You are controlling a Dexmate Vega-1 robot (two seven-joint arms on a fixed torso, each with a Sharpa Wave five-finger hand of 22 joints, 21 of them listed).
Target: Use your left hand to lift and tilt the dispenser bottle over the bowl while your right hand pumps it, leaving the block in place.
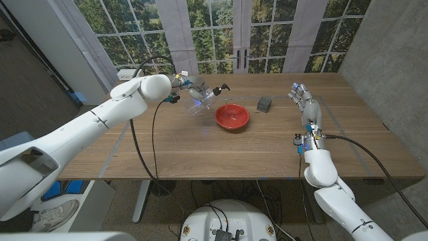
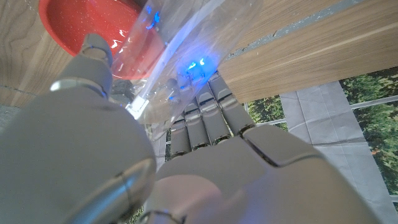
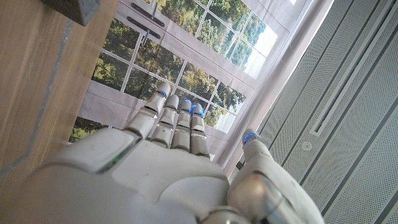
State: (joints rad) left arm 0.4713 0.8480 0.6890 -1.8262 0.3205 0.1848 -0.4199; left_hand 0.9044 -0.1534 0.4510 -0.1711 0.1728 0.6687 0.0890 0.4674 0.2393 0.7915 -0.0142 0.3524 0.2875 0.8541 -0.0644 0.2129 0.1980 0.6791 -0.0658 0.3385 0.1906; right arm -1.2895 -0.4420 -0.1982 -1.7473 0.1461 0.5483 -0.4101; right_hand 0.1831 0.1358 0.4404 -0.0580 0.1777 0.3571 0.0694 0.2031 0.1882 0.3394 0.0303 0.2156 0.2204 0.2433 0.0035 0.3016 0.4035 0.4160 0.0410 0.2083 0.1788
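The left hand [image 1: 189, 87] has the clear dispenser bottle [image 1: 200, 95] gripped and lifted, tilted with its black pump toward the red bowl [image 1: 232, 116] just beside it. The right hand [image 1: 304, 97] is well off to the right, fingers straight, holding nothing. The block [image 1: 265, 103] sits between.
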